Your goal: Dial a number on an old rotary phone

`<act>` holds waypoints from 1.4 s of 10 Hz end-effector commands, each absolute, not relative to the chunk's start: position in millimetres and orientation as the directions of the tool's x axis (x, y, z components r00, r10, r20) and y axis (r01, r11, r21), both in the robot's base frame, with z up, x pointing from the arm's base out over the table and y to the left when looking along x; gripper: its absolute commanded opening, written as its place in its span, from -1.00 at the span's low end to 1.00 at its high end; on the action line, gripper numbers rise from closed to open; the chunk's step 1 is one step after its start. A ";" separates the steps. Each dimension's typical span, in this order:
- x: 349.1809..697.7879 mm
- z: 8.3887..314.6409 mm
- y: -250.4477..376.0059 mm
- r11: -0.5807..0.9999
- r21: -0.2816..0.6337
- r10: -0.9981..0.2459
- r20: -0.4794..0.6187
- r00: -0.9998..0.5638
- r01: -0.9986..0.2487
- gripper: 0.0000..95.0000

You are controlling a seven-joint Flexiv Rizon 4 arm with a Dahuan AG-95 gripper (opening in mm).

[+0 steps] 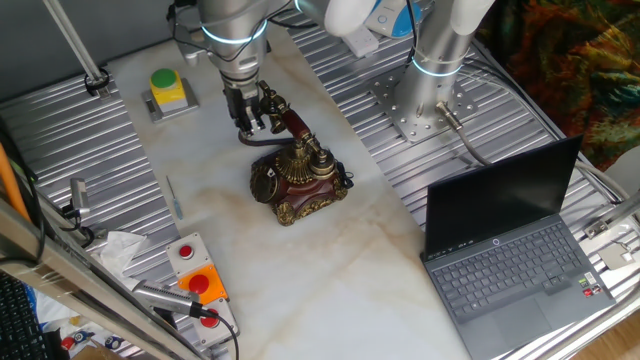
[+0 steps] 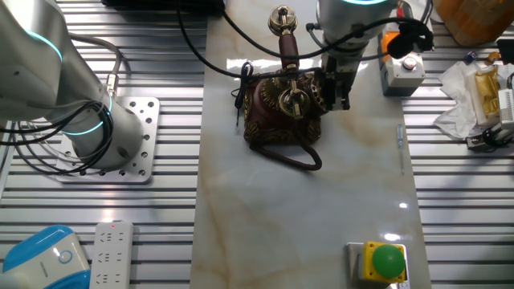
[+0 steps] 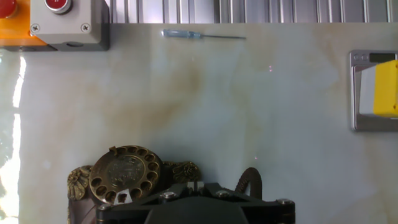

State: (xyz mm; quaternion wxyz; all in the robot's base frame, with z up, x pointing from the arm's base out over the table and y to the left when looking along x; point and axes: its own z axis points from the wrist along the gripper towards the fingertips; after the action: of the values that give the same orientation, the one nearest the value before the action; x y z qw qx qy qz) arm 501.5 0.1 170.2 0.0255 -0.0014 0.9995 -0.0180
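Observation:
The old rotary phone (image 1: 298,178) stands in the middle of the marble table, dark red with brass trim. Its red-and-brass handset (image 1: 296,128) lies on the cradle. Its round dark dial (image 1: 265,181) faces the side with the button boxes. It also shows in the other fixed view (image 2: 281,108). In the hand view the dial (image 3: 126,174) is at the bottom left and the black cord (image 3: 249,181) is to its right. My gripper (image 1: 255,124) hangs beside the phone's dial side, well above table height and next to the handset's end. Its fingertips (image 3: 195,185) look closed together and hold nothing.
A yellow box with a green button (image 1: 167,88) stands at the table's far end. Three red-button boxes (image 1: 195,280) sit near the front left. A thin screwdriver (image 3: 202,35) lies on the marble. An open laptop (image 1: 510,250) is at the right. A second arm's base (image 1: 430,90) is behind.

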 end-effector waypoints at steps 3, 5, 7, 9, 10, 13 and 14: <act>510.6 168.2 -1.0 0.999 -0.037 0.007 -0.049 -0.999 0.009 -1.00; 515.9 162.9 -2.4 0.999 -0.033 0.011 -0.053 -0.999 0.013 -1.00; 526.2 159.6 -4.7 0.999 -0.033 0.008 -0.049 -0.999 0.010 -1.00; 536.3 155.6 -8.5 1.000 -0.031 -0.004 -0.054 -0.999 -0.003 -1.00; 541.2 151.1 -11.7 1.000 -0.026 -0.005 -0.059 -0.998 -0.004 -1.00; 553.6 146.7 -18.9 0.999 -0.030 -0.017 -0.055 -0.998 -0.016 -1.00; 558.2 145.4 -22.1 1.000 -0.025 -0.020 -0.057 -0.998 -0.018 -1.00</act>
State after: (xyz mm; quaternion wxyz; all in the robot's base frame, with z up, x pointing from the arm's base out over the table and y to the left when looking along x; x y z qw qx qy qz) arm 561.8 -24.0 143.9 0.0265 -0.0100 0.9995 -0.0107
